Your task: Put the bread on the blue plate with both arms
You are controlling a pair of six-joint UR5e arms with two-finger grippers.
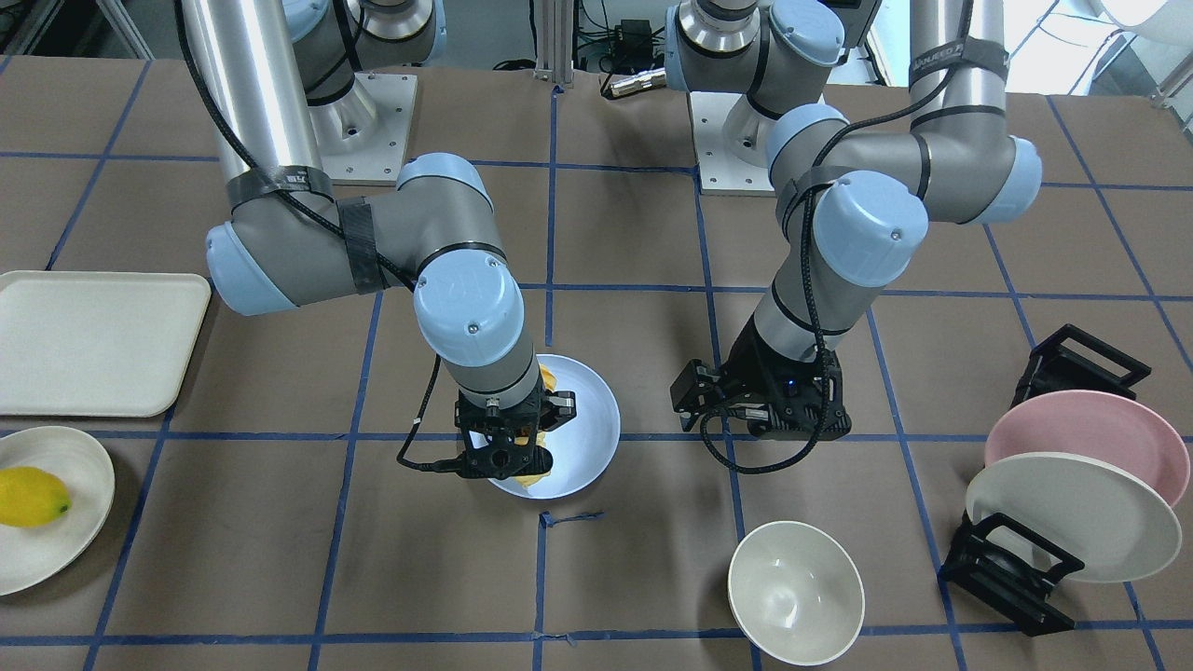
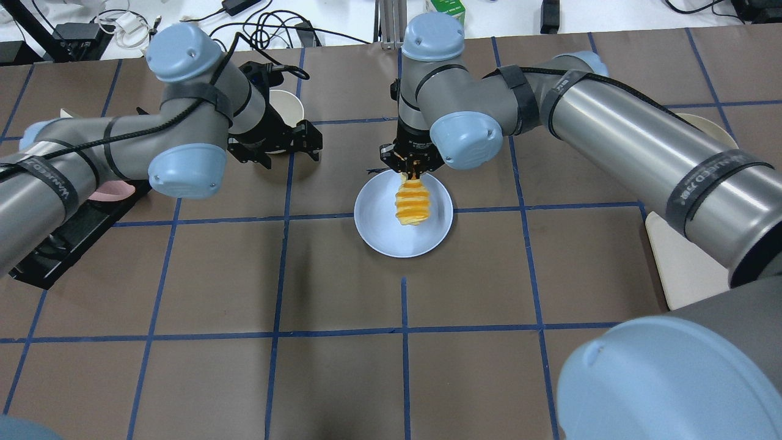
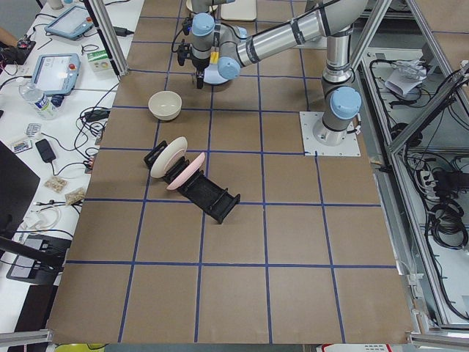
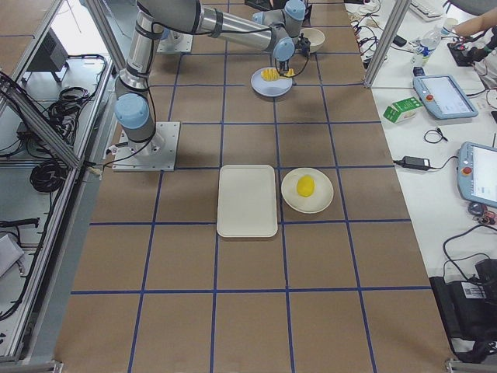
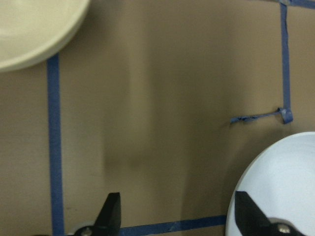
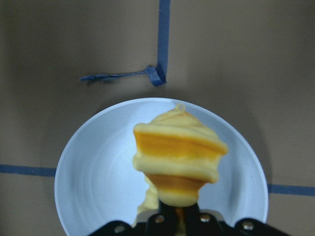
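Mid-frame in the overhead view, the blue plate [image 2: 382,232] lies under the bread [image 2: 413,206]. The right gripper [image 2: 413,174] pinches the loaf by its middle, so it hangs lengthwise over the dish. Farther up-left, the left gripper [image 5: 177,211] hovers spread and empty beside a cream bowl [image 2: 288,105], probably keeping clear.

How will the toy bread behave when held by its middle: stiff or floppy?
Probably floppy: gripped around the middle by the right pincer, the bread shows slices spread apart over the blue plate. Likely light: this small middle grip seems enough.
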